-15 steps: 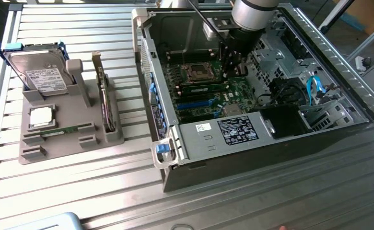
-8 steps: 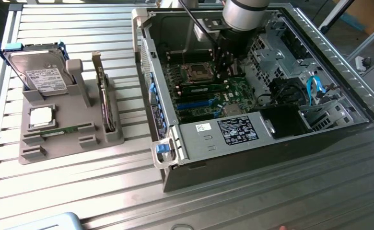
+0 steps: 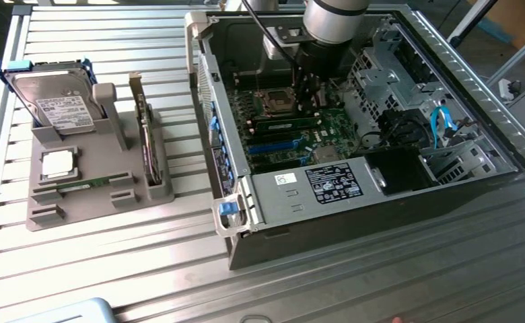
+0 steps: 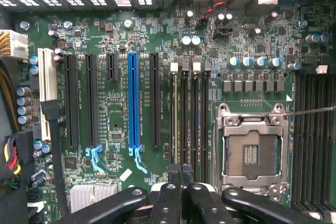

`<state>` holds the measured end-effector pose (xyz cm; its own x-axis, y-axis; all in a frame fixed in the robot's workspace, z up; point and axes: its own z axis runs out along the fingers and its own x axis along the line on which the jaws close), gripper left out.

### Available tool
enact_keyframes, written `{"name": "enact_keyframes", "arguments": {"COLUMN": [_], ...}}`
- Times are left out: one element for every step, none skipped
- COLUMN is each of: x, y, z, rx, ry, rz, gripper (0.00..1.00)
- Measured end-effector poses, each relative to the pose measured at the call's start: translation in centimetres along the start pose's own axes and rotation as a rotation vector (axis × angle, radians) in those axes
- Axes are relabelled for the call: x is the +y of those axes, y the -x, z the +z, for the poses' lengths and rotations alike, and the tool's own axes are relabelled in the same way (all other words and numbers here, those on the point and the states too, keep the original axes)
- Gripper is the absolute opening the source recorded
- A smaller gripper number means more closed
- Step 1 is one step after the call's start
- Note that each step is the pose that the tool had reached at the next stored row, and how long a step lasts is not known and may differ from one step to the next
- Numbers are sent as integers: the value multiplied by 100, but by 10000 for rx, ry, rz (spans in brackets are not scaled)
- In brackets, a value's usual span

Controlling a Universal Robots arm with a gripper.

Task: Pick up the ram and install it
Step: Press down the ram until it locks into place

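Observation:
A ram [image 3: 278, 124] stands on edge in a memory slot of the motherboard [image 3: 330, 131] inside the open computer case [image 3: 272, 208]. In the wrist view this ram [image 4: 174, 114] shows as a thin pale line in one of the parallel slots. My gripper [image 3: 310, 101] reaches down into the case just above that stick's end on the exterior view's right. Its dark fingers [image 4: 172, 182] are pressed together, shut, with nothing visible between them. Another ram [image 3: 96, 183] lies in the grey holder [image 3: 101, 198] outside the case.
The holder also carries a silver hard drive [image 3: 60, 108] and an upright expansion card [image 3: 144, 134]. The CPU socket [image 4: 253, 150] lies beside the memory slots. Drive cages and cables [image 3: 437, 124] crowd the case on the exterior view's right. Everything rests on a ribbed metal table [image 3: 379, 269].

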<state>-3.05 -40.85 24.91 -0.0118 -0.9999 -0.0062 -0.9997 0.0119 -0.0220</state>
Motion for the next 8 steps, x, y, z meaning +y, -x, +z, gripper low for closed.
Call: {"name": "enact_keyframes", "arguments": {"x": [3,9,35,51,55,55,55,55], "y": [0,0,-1,-1,-1,-1,-1,-1], "z": [0,0,-1,-1,-1,-1,-1,-1], "rx": [0,0,0,-1,-1,-2,-1,-1], "ry": [0,-2,-18,-26,-27,-28,-28,-28], "rz": [-1,-1,-1,-1,0,-1,-1,-1], "gripper": [10,10,10,10,10,10,10,10]}}
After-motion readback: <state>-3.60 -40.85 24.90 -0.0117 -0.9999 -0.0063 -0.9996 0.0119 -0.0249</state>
